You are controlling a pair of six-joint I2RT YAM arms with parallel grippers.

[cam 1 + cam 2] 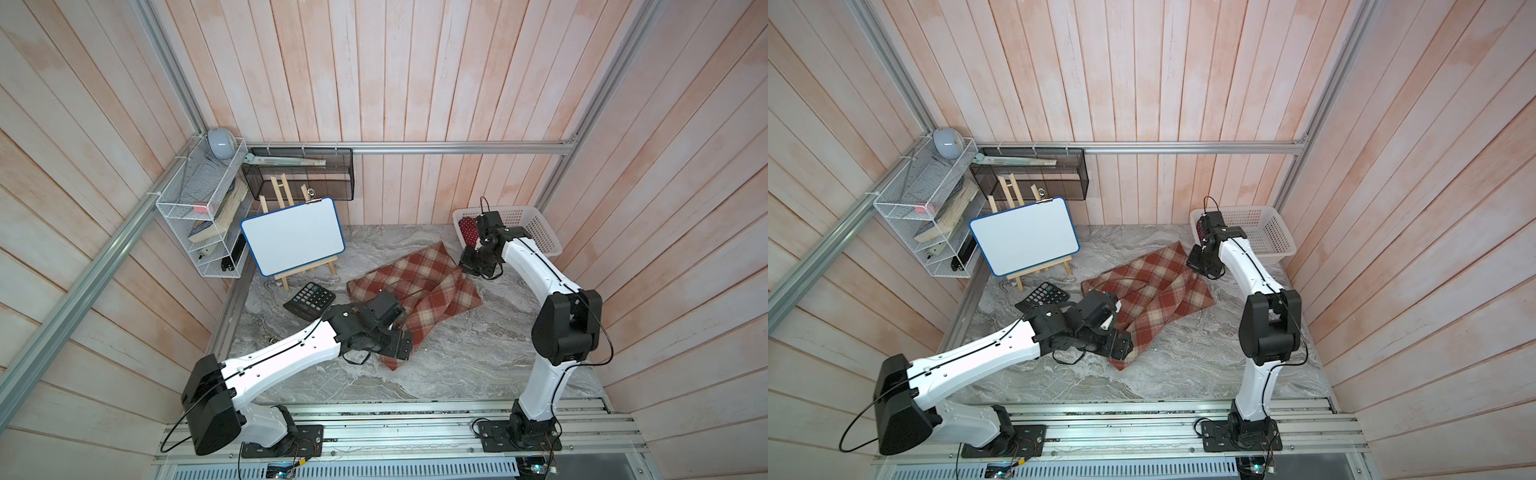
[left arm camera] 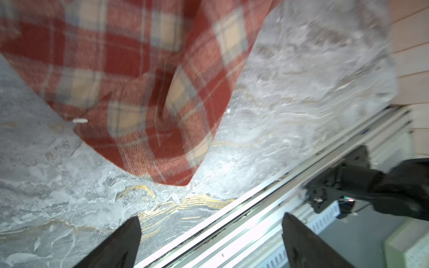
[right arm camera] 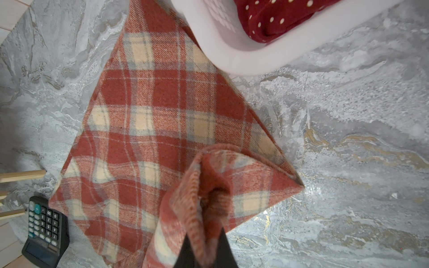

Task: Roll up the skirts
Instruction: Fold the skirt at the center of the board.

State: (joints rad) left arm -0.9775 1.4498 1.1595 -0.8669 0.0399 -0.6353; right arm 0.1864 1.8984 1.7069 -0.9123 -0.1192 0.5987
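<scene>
In both top views the skirt [image 1: 419, 282] [image 1: 1150, 286] lies partly folded on the table [image 1: 478, 357], with the calculator [image 1: 309, 300] just beside it and the basket [image 1: 536, 230] in the far right corner. The left gripper [image 1: 398, 348] hovers over its near end.

Left wrist: the gripper [image 2: 213, 243] is released, jaws wide, grasping nothing, with the skirt [image 2: 139, 81] ahead.

Right wrist: the right gripper [image 3: 205, 253] is clenched on a lifted skirt [image 3: 151, 111] corner near the basket [image 3: 243, 60]

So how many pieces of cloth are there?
2. The plaid skirt lies on the table, one edge held by the right gripper; a red dotted cloth sits in the white basket. The arm may hide more there.
</scene>
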